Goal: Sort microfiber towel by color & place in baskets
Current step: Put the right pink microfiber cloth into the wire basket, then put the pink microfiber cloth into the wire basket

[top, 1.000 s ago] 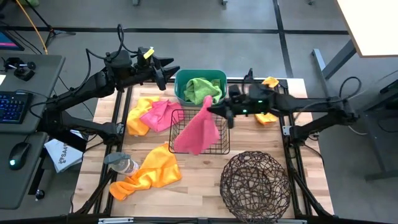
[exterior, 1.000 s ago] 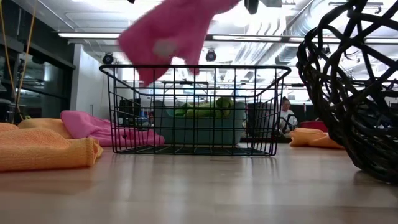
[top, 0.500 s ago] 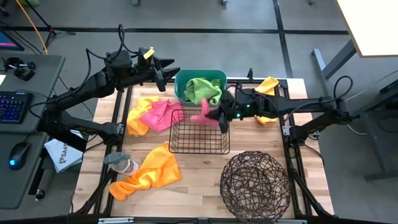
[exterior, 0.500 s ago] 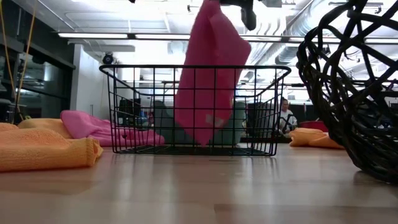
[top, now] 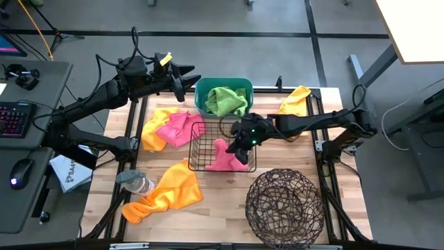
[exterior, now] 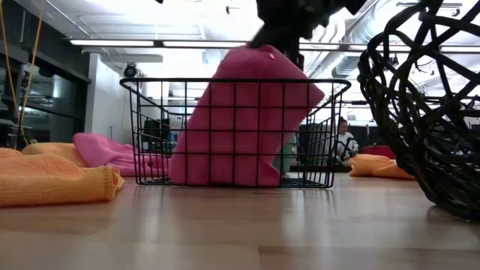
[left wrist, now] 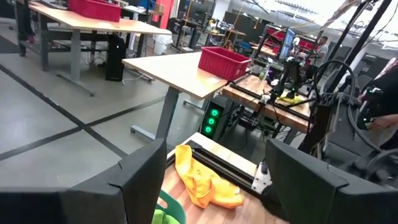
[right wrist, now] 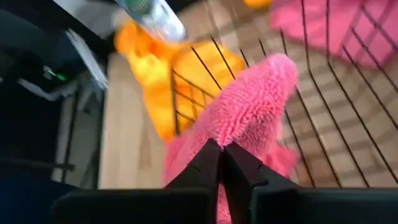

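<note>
The right arm reaches in from the surface's (top: 222, 208) right edge, stretched low across it, its wrist bent down over the black basket (top: 198, 147). The right tool (top: 242, 151) hangs just above the basket's right half, its fingers (right wrist: 211, 163) pinched together on a pink towel (top: 223, 157). That towel droops from the tool down onto the basket floor, its lower end bunched there and its top still pulled up above the rim.

The left arm waits at the far left corner, held high, with the left tool (top: 189, 78) pointing toward the teal tub (top: 200, 92); its fingers (left wrist: 134, 180) stand wide apart with nothing between them.

There are three baskets: the teal tub at the far middle, the black basket just in front of it, and the round wire basket (top: 284, 207) at the near right.

I count six towels: two pink, one in the black basket and one (top: 175, 128) lying left of it; one green (top: 226, 101) in the tub; and three orange, one (top: 152, 129) beside the loose pink one, one (top: 177, 185) (top: 138, 209) at the near left, and one (top: 295, 101) at the far right.
</note>
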Robot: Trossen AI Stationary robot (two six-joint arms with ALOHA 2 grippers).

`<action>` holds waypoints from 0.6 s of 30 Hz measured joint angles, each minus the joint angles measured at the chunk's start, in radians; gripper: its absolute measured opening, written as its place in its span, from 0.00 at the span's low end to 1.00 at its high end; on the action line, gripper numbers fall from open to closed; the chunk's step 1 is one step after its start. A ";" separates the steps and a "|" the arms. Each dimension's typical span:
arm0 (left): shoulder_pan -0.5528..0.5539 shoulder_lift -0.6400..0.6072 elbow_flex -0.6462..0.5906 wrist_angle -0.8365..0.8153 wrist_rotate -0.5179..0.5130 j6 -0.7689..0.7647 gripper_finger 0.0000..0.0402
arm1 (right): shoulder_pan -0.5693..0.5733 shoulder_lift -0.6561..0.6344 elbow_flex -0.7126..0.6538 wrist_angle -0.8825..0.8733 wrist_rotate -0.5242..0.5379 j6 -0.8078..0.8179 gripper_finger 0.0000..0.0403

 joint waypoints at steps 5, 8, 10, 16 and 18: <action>0.000 0.000 0.000 0.000 0.000 0.000 0.65 | 0.001 0.003 0.000 -0.102 0.001 -0.094 0.21; 0.000 0.000 0.000 0.000 0.000 0.000 0.65 | 0.002 -0.012 0.000 -0.139 0.067 -0.161 0.39; 0.000 0.000 0.000 0.000 0.001 0.001 0.65 | 0.001 -0.030 0.000 -0.139 0.139 -0.204 0.52; 0.000 0.000 0.000 0.000 0.001 0.058 0.65 | -0.018 -0.085 0.000 -0.102 0.266 -0.247 0.81; 0.000 0.000 0.000 -0.012 0.001 0.062 0.65 | -0.028 -0.109 0.001 -0.102 0.286 -0.246 0.85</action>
